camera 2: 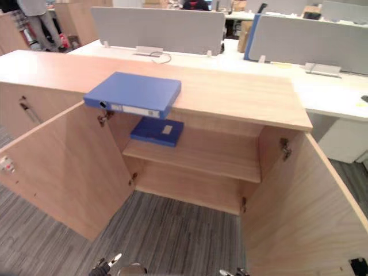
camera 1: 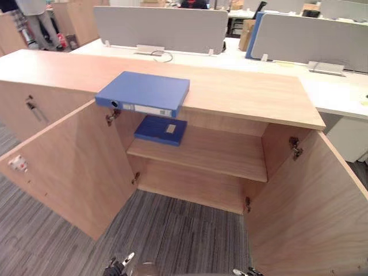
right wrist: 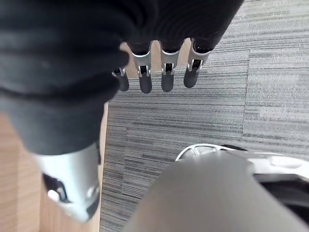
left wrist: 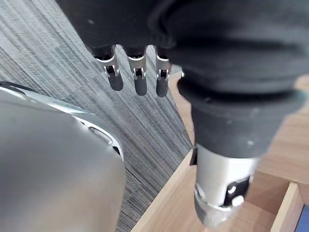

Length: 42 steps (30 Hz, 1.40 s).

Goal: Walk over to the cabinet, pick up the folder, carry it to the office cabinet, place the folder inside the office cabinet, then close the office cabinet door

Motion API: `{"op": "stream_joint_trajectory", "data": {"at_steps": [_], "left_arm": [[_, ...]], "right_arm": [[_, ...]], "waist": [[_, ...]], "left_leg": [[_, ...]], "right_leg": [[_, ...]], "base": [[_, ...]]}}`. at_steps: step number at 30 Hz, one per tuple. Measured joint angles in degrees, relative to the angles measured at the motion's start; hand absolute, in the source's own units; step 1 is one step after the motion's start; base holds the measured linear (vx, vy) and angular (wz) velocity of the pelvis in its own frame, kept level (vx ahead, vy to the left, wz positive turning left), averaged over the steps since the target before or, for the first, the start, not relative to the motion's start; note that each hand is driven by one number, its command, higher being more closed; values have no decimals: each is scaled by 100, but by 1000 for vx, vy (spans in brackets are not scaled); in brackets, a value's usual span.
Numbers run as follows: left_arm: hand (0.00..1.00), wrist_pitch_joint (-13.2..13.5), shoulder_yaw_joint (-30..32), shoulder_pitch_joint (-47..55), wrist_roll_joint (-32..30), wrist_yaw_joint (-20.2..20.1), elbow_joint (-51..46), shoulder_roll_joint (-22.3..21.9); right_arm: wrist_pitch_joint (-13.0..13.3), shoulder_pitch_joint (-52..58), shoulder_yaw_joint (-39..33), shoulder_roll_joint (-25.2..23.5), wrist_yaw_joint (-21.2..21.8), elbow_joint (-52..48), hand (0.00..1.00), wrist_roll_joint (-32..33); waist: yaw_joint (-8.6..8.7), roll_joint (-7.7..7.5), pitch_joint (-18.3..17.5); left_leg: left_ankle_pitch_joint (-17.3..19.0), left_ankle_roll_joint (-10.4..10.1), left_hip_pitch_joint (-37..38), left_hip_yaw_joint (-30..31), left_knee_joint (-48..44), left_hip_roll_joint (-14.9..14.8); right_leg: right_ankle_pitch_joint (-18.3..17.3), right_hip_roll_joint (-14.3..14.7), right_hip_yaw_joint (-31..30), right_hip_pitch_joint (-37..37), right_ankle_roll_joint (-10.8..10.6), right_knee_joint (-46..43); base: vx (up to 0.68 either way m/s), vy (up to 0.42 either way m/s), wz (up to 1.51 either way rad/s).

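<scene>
Nearest, both hands hang low over the grey striped carpet (camera 1: 172,236), in front of the open cabinet. The left hand (left wrist: 139,79) has its fingers straight and loosely spread, with nothing in them. The right hand (right wrist: 166,77) is in the same condition: fingers extended and empty. Wood of a cabinet door shows beside each hand in the wrist views. Neither hand touches it.

Beyond the hands, the cabinet stands with both doors swung out towards the near side. The left door (camera 1: 63,167) carries a small white and red tag near its outer edge. The right door (camera 1: 310,207) has hinges visible on its inner side. Inside, a single shelf (camera 1: 213,152) holds a dark blue folder (camera 1: 162,130), which lies flat at the shelf's left end.

The blue folder (camera 1: 144,92) lies flat on the cabinet top (camera 1: 241,89), left of centre. Its labelled spine faces near and sits at the front edge, directly above the dark blue folder. It is well apart from both hands, higher and farther than they are, and nothing touches it.

Farther off, a white desk (camera 1: 339,95) runs behind the cabinet with grey dividers (camera 1: 161,26) standing on it. At the far left, a person's legs (camera 1: 40,23) are seen.
</scene>
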<state>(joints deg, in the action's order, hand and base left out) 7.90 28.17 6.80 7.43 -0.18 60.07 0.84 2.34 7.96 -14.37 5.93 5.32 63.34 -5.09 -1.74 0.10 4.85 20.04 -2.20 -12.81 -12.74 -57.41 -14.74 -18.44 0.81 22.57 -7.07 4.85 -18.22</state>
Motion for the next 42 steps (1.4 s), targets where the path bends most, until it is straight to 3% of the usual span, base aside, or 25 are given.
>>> {"op": "stream_joint_trajectory", "data": {"at_steps": [3,4,5,6,7,9,10,13,16,20,23,26,28,31,34,39,42], "left_arm": [[0,51,-46,-33,3,61,0,-7],[0,71,-149,-34,11,94,6,3],[0,80,-192,-30,13,98,17,17],[0,109,-280,12,22,100,34,25],[0,131,-301,25,133,101,127,117],[0,136,-303,9,165,99,140,237],[0,136,-302,13,181,101,169,249],[0,136,-309,93,243,101,373,273],[0,143,-414,168,372,97,424,288],[0,151,-558,252,720,76,461,270],[0,156,-756,244,1302,22,382,264],[0,152,-1064,260,2276,-144,-300,252],[0,172,-1232,340,2833,-242,-1190,210],[0,314,-1264,411,3591,-374,-2518,88],[0,445,-1154,554,4093,-348,-3822,73],[0,574,-1064,645,4123,-71,-5322,65],[0,706,-865,639,3300,324,-6058,54]], "right_arm": [[1,-114,71,13,-25,-1,0,1],[7,-159,106,24,-46,-3,0,4],[16,-162,115,32,-46,-5,0,10],[21,-156,226,84,-47,8,0,63],[38,-186,323,30,-50,52,0,132],[71,-215,312,-98,-40,118,0,156],[80,-232,312,-106,-40,149,0,162],[98,-222,261,-108,5,168,0,155],[128,-222,249,-74,64,165,0,21],[127,-160,272,30,88,163,0,-78],[127,-74,362,62,92,170,0,-71],[144,73,574,75,86,191,0,-57],[145,105,802,53,83,178,0,-66],[148,159,1002,168,82,40,0,-86],[135,187,1174,177,76,-29,0,-87],[117,184,1191,153,69,-51,0,-91],[117,137,1144,100,69,-46,0,-98]], "waist": [[-92,-21,48],[-102,-24,60],[-100,-20,60],[-120,39,22],[-123,-81,-16],[-128,-328,-36],[-135,-345,-47],[-164,-319,-143],[-190,-261,-175],[-171,-172,-245],[-90,-162,-263],[33,-177,-228],[-17,-314,-189],[-85,-222,-210],[-103,-253,-221],[-191,-278,-228],[-296,-320,-220]], "left_leg": [[-7,27,-230,330,1375,371],[-246,-30,-267,744,2319,664],[-477,-41,-245,931,2705,769],[-1230,-111,-200,1211,3163,862],[-1572,4,-119,1219,3258,1054],[-1580,84,34,1055,3523,1265],[-1576,105,94,1004,3591,1310],[-1667,332,631,780,4154,1602],[-1778,515,1049,537,4661,1815],[-1896,562,1420,377,5251,1989],[-2007,555,1489,477,5468,1973],[-2056,526,1474,854,5427,1886],[-2115,425,1494,977,5395,1929],[-2305,247,1374,1075,5495,1780],[-2380,147,1361,1184,5637,1594],[-2389,197,1317,1247,5696,1552],[-2358,241,1319,1302,5703,1542]], "right_leg": [[30,-289,-391,-90,-62,0],[45,-451,-521,-173,-180,51],[42,-491,-564,-199,-300,106],[16,-504,-653,-268,-478,182],[32,-674,-825,-317,-719,256],[219,-963,-875,-336,-857,324],[294,-1027,-883,-345,-881,343],[661,-1341,-1056,-435,-981,335],[734,-1620,-1315,-267,-1034,-107],[752,-1902,-1335,176,-1022,-902],[642,-1846,-1319,300,-1022,-1054],[361,-1373,-1312,334,-979,-735],[263,-1333,-1024,153,-916,-307],[205,-1149,-831,90,-907,61],[334,-882,-717,-33,-776,445],[530,-750,-706,-232,-808,858],[664,-712,-708,-335,-798,1013]], "base": [[246,235,-84],[236,270,-57],[226,305,-49],[258,326,-36],[318,362,-28],[277,298,-13],[235,284,-17],[198,263,-25],[90,200,-41],[6,151,-30],[-15,31,6],[-59,-113,54],[-62,-175,35],[-29,-212,23],[19,-174,8],[77,-60,8],[88,-6,11]]}}
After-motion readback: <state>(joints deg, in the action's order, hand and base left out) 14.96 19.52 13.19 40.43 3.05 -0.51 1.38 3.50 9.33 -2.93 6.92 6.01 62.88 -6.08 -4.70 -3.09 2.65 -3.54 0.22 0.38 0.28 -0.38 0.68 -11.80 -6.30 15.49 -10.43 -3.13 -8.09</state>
